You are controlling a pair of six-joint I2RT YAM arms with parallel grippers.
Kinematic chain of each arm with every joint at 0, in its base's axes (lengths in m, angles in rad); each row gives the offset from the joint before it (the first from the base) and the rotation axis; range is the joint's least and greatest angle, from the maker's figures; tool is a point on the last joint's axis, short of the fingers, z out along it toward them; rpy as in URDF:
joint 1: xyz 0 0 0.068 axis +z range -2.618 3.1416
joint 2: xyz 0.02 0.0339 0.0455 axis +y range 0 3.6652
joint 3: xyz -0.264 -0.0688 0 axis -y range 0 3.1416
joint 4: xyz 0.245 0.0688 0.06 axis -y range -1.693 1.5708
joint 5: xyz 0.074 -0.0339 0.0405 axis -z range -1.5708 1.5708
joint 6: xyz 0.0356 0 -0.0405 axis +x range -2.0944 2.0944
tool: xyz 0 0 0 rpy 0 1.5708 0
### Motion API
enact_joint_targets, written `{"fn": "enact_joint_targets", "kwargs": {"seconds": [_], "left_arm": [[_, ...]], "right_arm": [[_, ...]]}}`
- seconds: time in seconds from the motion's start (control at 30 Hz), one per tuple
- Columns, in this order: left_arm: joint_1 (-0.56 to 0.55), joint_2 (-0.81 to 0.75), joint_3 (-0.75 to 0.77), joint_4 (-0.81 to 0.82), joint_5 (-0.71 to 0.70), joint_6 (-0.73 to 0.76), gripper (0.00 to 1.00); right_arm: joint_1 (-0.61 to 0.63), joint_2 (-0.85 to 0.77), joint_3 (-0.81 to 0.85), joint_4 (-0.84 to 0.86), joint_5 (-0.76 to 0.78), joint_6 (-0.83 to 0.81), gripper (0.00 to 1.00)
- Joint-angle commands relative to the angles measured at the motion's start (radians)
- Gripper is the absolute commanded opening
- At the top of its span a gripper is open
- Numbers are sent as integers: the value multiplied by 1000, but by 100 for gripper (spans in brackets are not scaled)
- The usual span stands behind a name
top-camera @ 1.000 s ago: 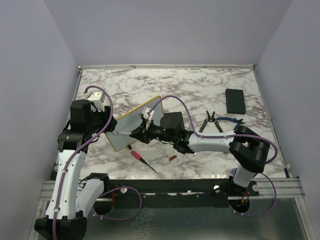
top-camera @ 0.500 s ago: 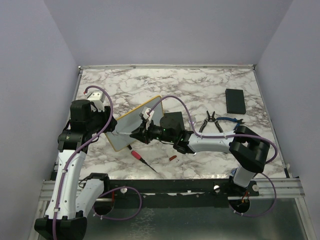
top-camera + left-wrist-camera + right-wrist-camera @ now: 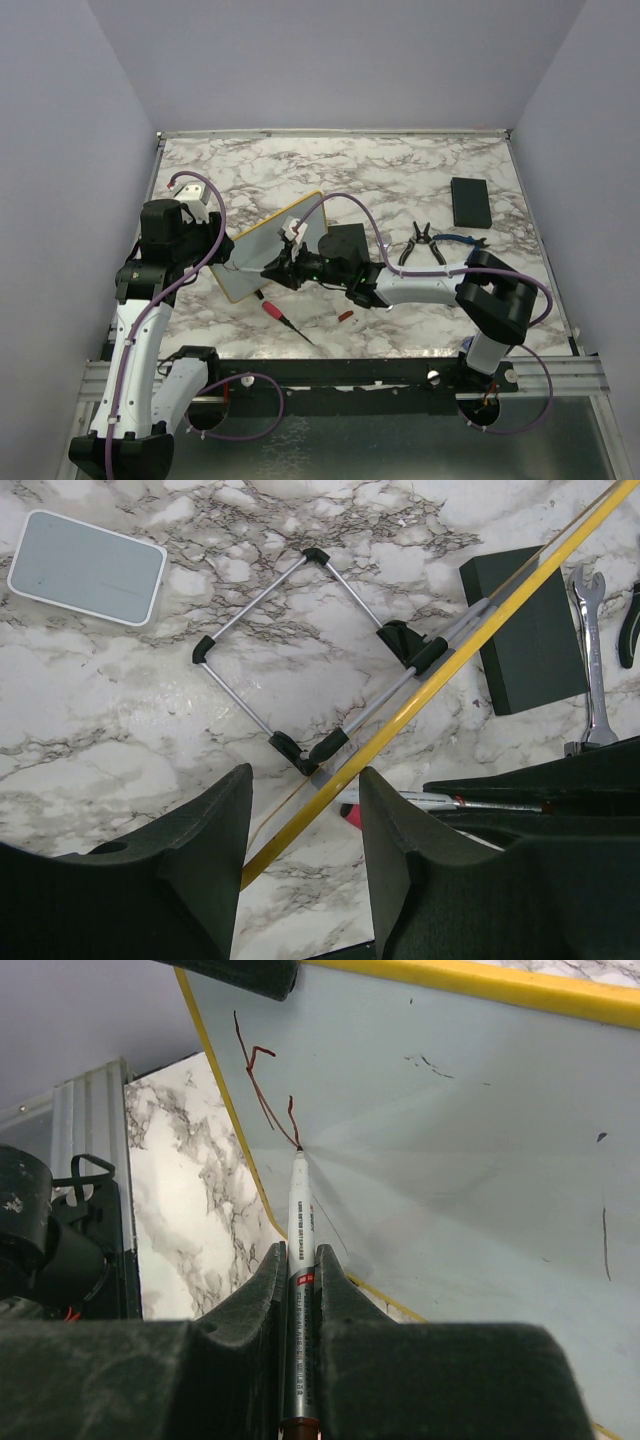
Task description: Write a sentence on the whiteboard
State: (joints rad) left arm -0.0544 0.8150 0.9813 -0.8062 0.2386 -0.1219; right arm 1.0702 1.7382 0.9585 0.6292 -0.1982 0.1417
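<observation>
- The desk point(image 3: 400, 180) is a marble top that carries everything here.
- The whiteboard point(image 3: 248, 272) sits left of centre on it, tilted up off the surface. It is between the two arms, with a wire stand point(image 3: 260, 602) propping it up from behind. It looks like a light, stiff panel with a slick face, so it is likely to skate or tip under pen pressure. The thin yellow frame at an edge seems the sensible place to take hold.
- The left pincer point(image 3: 305, 780) has its jaws partly apart, and the yellow frame runs slantwise through the gap. I cannot tell whether they actually pinch it.
- The right pincer point(image 3: 300, 1255) is narrowed tight around a marker point(image 3: 298, 1220), gripping the barrel well behind the nib. The tip touches the board's pale face near its left edge.
- The sentence point(image 3: 252, 1068) is only a few thin red strokes above the nib, so most of the writing appears undone.
</observation>
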Motion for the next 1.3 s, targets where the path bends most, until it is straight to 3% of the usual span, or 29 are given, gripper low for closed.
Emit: {"fn": "enact_joint_targets", "kwargs": {"seconds": [0.0, 0.4, 1.27], "left_arm": [[-7, -10, 11, -22, 1, 2, 47], [-6, -8, 11, -22, 2, 2, 47], [-6, -10, 10, -22, 8, 3, 47]], "right_arm": [[0, 7, -17, -19, 31, 3, 1], [17, -127, -43, 17, 17, -12, 1], [17, -32, 42, 29, 24, -19, 1]]}}
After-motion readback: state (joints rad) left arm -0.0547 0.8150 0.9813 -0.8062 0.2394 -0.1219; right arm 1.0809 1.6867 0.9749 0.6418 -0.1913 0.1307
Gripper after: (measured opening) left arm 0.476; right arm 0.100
